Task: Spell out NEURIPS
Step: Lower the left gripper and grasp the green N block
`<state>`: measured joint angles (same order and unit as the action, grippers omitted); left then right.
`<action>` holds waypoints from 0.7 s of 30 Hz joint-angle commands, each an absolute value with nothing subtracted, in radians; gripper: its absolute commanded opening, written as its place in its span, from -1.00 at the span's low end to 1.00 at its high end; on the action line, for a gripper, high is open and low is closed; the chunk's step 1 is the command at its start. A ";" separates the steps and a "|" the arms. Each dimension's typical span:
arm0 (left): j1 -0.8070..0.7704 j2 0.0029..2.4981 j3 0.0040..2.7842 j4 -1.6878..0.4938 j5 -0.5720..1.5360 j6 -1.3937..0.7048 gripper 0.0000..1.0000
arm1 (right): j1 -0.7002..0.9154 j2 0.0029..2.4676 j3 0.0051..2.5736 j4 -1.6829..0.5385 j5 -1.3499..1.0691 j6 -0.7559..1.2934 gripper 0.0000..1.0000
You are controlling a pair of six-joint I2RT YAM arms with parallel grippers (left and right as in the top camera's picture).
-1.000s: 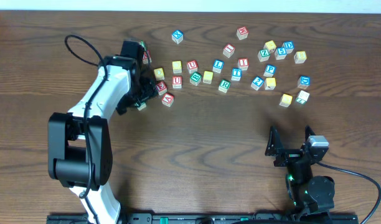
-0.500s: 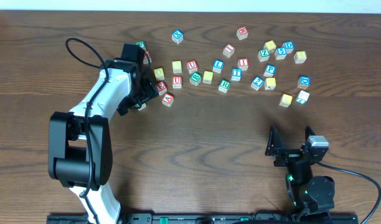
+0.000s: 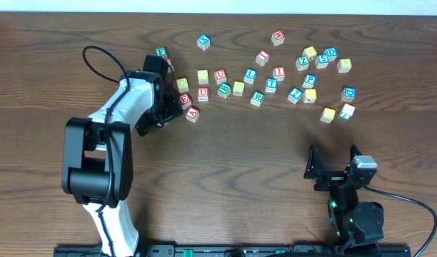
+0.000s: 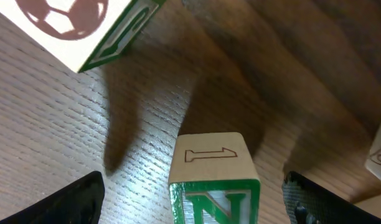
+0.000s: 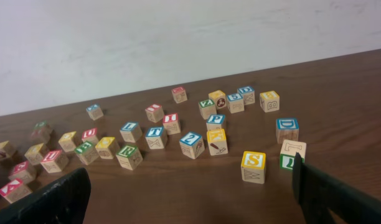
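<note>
Green N cube [image 4: 213,193], one: on table [image 4: 66,124] between left gripper's [image 4: 197,200] wide-spread fingers [image 4: 60,202], touching neither. Other letter cubes [image 3: 271,84], about twenty-seven, scattered beyond. Also right gripper [image 3: 334,165], wide, empty, well apart.

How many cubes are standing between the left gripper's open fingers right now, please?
1: the green N cube stands on the table midway between the left gripper's fingers, touching neither. The soccer-ball cube lies outside, farther ahead; nothing seems hidden.
</note>
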<state>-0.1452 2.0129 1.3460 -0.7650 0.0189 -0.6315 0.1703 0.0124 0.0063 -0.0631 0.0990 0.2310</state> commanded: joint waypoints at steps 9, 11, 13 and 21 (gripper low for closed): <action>-0.144 2.017 1.339 -0.745 -0.001 -0.630 0.50 | 0.167 0.007 0.006 -0.067 0.095 0.242 0.99; -0.144 2.017 1.339 -0.738 -0.001 -0.630 0.26 | 0.167 0.007 0.006 -0.067 0.095 0.242 0.98; -0.144 2.017 1.339 -0.738 -0.001 -0.630 0.02 | 0.167 0.007 0.006 -0.067 0.095 0.242 0.98; -0.144 2.017 1.339 -0.738 -0.001 -0.630 -0.47 | 0.167 0.007 0.006 -0.067 0.095 0.242 0.99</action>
<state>-0.1452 2.0136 1.3460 -0.7353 0.0158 -0.6281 0.1703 0.0124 0.0063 -0.0631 0.0990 0.2310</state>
